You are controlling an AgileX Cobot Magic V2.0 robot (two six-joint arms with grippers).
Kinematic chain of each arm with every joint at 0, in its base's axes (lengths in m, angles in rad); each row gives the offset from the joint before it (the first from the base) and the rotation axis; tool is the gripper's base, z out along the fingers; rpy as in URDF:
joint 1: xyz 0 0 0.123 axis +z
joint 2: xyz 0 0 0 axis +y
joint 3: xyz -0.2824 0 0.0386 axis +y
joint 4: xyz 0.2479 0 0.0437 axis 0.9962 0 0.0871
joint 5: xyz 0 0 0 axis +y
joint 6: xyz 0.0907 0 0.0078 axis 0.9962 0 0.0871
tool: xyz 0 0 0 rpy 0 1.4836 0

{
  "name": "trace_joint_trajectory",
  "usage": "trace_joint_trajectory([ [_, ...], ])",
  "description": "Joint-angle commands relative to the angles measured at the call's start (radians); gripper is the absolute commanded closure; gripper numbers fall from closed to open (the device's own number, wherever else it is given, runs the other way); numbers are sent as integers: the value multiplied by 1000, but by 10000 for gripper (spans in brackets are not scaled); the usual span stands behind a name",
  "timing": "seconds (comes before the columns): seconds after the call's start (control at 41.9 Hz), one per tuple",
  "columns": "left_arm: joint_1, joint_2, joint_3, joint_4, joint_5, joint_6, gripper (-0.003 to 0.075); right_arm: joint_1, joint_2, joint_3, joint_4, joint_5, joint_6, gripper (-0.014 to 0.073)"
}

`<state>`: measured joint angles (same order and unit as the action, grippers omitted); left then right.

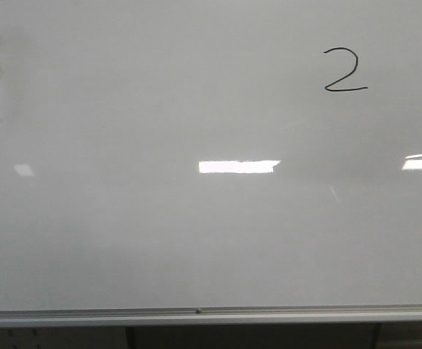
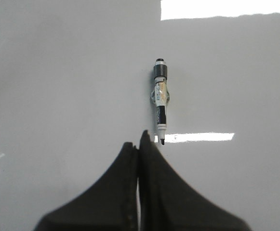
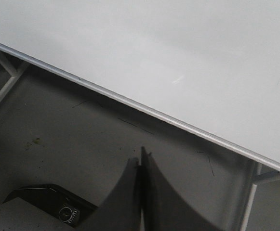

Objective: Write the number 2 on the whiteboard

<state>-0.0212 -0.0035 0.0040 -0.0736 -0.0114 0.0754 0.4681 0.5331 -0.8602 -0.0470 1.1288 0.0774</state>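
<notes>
Black number 2 (image 1: pixel 343 70) sits high on the right of the whiteboard (image 1: pixel 196 240), so the job looks done, with the pen (image 2: pixel 160 101) lying loose and both the left gripper (image 2: pixel 139 144) and right gripper (image 3: pixel 140 161) pinched closed on nothing.

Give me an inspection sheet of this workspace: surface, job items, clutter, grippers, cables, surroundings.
Surface: whiteboard, glossy, lying flat, with bright light glares and a silver rail along its near edge.
Job's things: number 2 drawn in black at the far right; marker uncapped, lying loose on the board at the far left.
Clutter: nothing seen.
Grippers: left gripper shut and empty, just short of the marker tip; right gripper shut and empty, off the board over the floor.
Cables: nothing seen.
Surroundings: grey floor, metal stand legs.
</notes>
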Motion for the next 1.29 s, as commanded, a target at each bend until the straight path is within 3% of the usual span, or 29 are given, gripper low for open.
trace_joint_trajectory([
  [0.0,-5,-19,24,-6,-85,-1,739,-8,5,-25,-12,-68,-5,663],
  [0.119,-5,-19,24,-6,-85,-1,740,-35,-16,-19,-8,-74,-5,663],
  [0.239,-5,-19,24,-6,-85,-1,740,-95,-75,38,2,-169,-50,660],
  [0.358,-2,-19,24,-6,-85,-1,739,-205,-184,186,63,-378,-167,660],
  [0.62,-2,-19,24,-6,-85,-1,740,-392,-376,532,112,-791,-166,662],
  [0.907,-2,-19,24,-6,-85,-1,739,-476,-513,805,112,-1123,-166,662],
  [1.05,-2,-19,24,-6,-85,-1,740,-480,-557,890,112,-1220,-166,662],
  [1.265,-2,-18,24,-6,-85,-1,739,-490,-559,887,112,-1203,-166,662],
])
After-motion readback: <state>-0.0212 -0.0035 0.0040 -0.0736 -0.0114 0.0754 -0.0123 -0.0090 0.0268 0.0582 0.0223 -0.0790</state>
